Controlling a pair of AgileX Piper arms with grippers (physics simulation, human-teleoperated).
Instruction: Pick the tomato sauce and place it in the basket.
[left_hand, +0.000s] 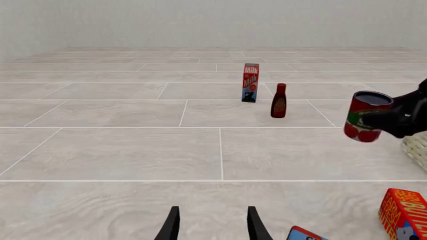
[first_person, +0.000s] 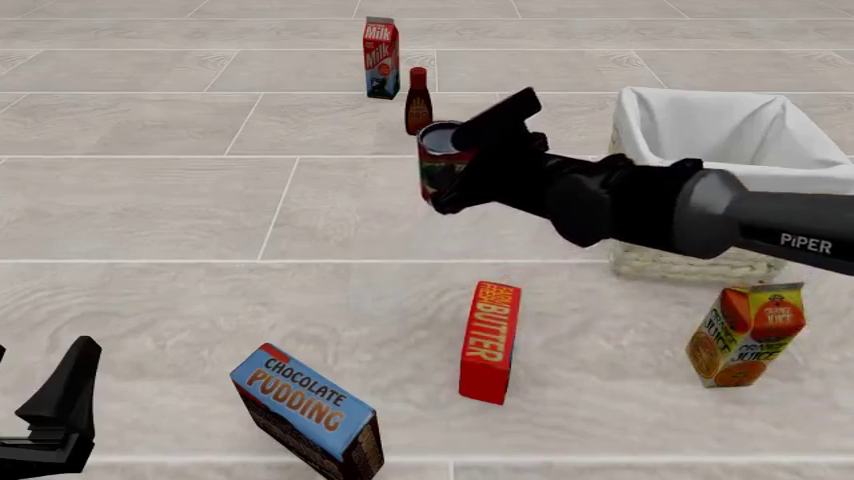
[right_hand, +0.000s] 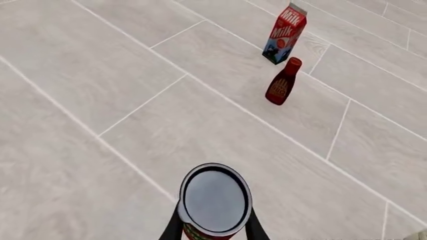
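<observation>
The tomato sauce (first_person: 438, 162) is a short dark red can with a green label band and a grey top. My right gripper (first_person: 461, 165) is shut on it and holds it tilted in the air, left of the basket (first_person: 701, 135). The can also shows in the left wrist view (left_hand: 365, 116) and in the right wrist view (right_hand: 215, 200) between the fingers. The basket is woven cream wicker with white cloth lining, at the right. My left gripper (left_hand: 212, 225) is open and empty, low at the near left; it also shows in the front view (first_person: 54, 410).
A milk carton (first_person: 382, 58) and a tall dark-red bottle (first_person: 418, 101) stand at the back. A butter box (first_person: 490, 342), a chocolate pudding box (first_person: 307, 410) and an orange juice carton (first_person: 747, 334) stand near the front.
</observation>
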